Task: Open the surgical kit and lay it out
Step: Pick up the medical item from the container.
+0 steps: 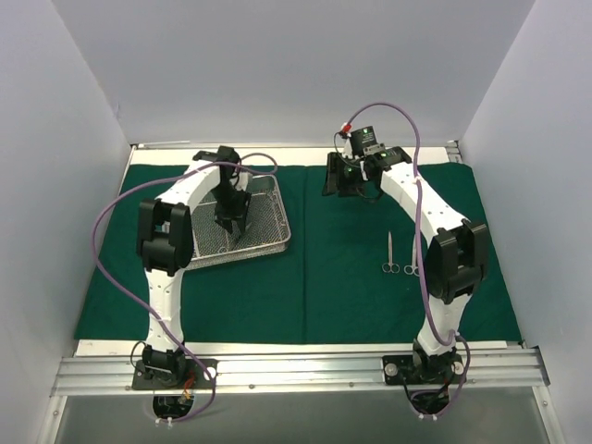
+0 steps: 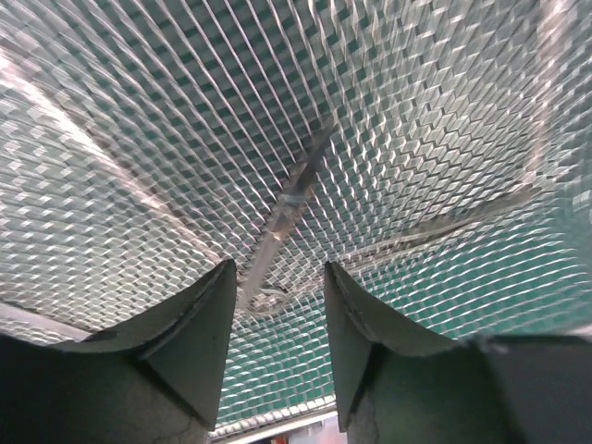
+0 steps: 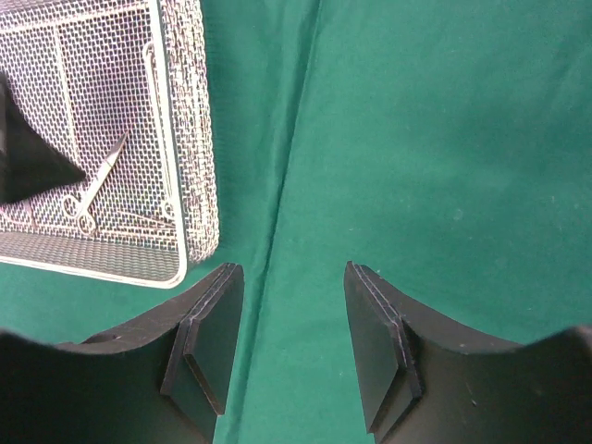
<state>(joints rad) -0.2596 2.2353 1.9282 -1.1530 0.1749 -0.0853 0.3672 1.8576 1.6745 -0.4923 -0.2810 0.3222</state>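
Two arms reach out over the tabletop (image 1: pixel 277 348). The left one arches high and points the left pincer (image 1: pixel 231 220) straight down into the wire-mesh tray (image 1: pixel 284 217), jaws parted a little with nothing gripped, a ring-handled instrument (image 2: pixel 291 199) lying on the mesh just past its tips. The right arm stretches toward 11 o'clock, and the right pincer (image 1: pixel 349 180) is likewise parted and empty above the green cloth (image 1: pixel 351 296). That cloth lies spread flat (one crease down its middle), with the tray at its 10 o'clock. Another instrument (image 1: pixel 390 254) lies on the cloth at 3 o'clock.
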